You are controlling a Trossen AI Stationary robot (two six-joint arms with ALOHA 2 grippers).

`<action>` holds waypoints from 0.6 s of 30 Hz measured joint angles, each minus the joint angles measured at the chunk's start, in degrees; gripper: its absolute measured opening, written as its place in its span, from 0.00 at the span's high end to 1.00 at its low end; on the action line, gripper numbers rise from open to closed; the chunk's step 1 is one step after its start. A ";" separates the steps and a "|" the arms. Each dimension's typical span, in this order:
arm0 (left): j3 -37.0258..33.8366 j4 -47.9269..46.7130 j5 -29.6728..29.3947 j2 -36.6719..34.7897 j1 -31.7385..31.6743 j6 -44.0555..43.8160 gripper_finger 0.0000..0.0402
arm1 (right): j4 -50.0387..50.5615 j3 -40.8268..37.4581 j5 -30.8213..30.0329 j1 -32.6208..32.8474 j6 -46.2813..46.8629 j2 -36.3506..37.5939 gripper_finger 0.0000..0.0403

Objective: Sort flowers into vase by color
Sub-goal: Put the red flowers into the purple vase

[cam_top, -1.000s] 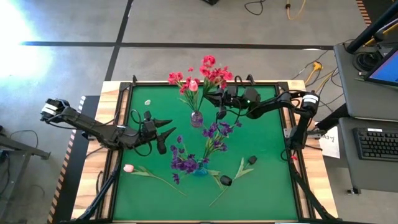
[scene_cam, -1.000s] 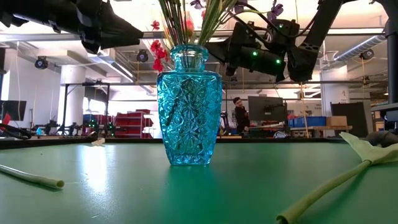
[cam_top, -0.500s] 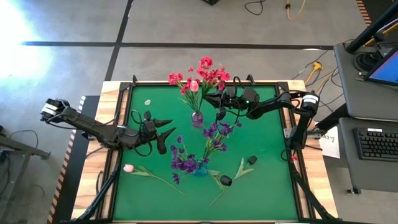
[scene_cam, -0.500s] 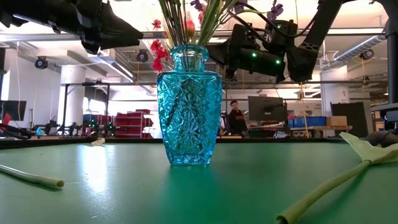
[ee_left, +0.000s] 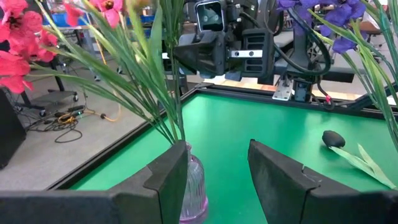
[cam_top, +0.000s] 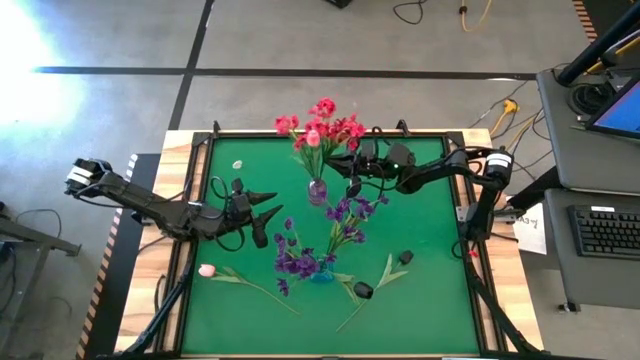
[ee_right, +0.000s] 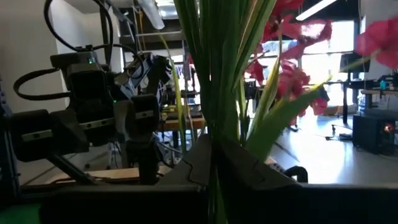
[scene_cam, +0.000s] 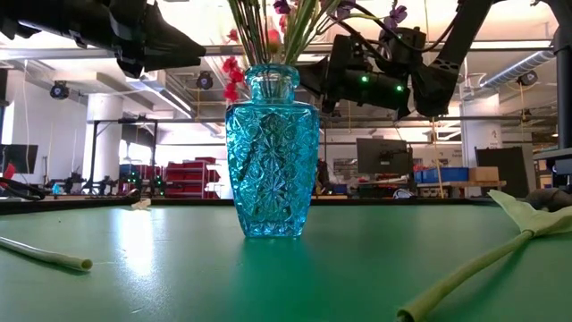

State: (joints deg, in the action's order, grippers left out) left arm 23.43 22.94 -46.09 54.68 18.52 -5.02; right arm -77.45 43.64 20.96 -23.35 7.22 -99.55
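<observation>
A bunch of red flowers (cam_top: pixel 320 125) stands in a small clear purple-tinted vase (cam_top: pixel 317 190) near the table's far edge. My right gripper (cam_top: pixel 345 162) is at that bunch, shut on its green stems (ee_right: pixel 217 93). Purple flowers (cam_top: pixel 340 215) stand in a blue cut-glass vase (cam_top: pixel 322 272), which fills the middle of the low view (scene_cam: pixel 271 148). My left gripper (cam_top: pixel 265 215) hovers open to the left of both vases; in its wrist view (ee_left: pixel 217 171) the small vase (ee_left: pixel 194 196) shows just beyond one finger. A pale pink tulip (cam_top: pixel 207 270) lies flat on the mat. My right gripper is shut on the red flowers' green stems (ee_right: pixel 214 130), part-way up, between the small vase and the blooms. It comes in about level from the table's right side, fingers across the stems. The stems stand nearly upright, lower ends in the small vase.
Two dark-headed flowers (cam_top: pixel 363 290) (cam_top: pixel 405 257) lie on the green mat right of the blue vase; one stem (scene_cam: pixel 474 268) shows in the low view. A small pale scrap (cam_top: pixel 237 165) lies far left. A raised black frame (cam_top: pixel 200 200) rims the mat.
The red blooms have swung a little over the small vase and now sit closer together, the top bloom lower and more to the left in the high view. My right gripper has stayed shut on the stems and barely moved. My left arm kept still.
</observation>
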 joint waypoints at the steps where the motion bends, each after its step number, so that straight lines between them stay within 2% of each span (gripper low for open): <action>1: -0.01 0.00 0.01 0.00 0.00 0.00 0.61 | 0.33 0.00 0.01 0.00 -0.02 0.00 0.97; 5: -0.01 0.00 0.00 0.00 0.00 0.00 0.61 | 1.25 0.00 -0.01 0.00 0.02 0.00 0.91; 18: -0.01 -0.24 0.00 0.00 0.00 0.01 0.61 | 4.05 0.02 0.01 -0.02 1.14 0.04 0.60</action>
State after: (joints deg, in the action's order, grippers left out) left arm 23.42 22.70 -46.09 54.68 18.52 -5.00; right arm -73.39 43.66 20.97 -23.38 8.36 -99.50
